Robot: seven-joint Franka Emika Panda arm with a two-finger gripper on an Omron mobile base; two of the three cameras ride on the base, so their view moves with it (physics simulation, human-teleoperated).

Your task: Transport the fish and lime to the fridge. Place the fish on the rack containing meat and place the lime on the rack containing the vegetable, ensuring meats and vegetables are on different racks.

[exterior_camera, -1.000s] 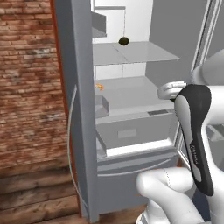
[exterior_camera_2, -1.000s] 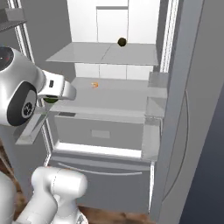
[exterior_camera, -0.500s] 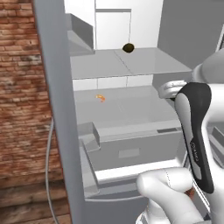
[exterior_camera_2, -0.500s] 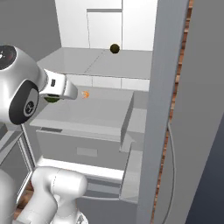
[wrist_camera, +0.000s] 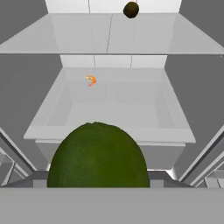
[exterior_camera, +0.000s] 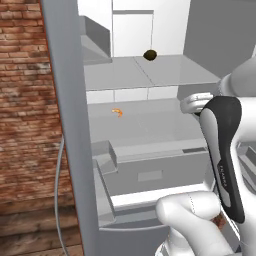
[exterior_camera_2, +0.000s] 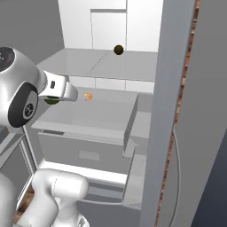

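The lime (wrist_camera: 98, 156), a dark green ball, sits close in front of the hand camera, and my gripper (exterior_camera_2: 56, 96) is shut on it. It also peeks out under the hand as the lime (exterior_camera_2: 52, 101). The hand hovers at the front of the open fridge (exterior_camera: 70, 125), level with the lower shelf (wrist_camera: 109, 107), where a small orange piece (wrist_camera: 90, 80) lies. On the upper shelf (wrist_camera: 109, 37) sits an olive-brown round item (wrist_camera: 131, 9). The fish is out of view.
A brick wall (exterior_camera: 25, 100) stands left of the fridge, beside a thin curved handle (exterior_camera: 59, 190). Below the lower shelf is a grey drawer (exterior_camera_2: 84, 146). A grey door edge (exterior_camera_2: 170, 111) rises on the right.
The whole picture has shifted: the camera has come closer to the fridge, so its shelves look larger. The lime stays in my gripper at the same spot relative to the arm.
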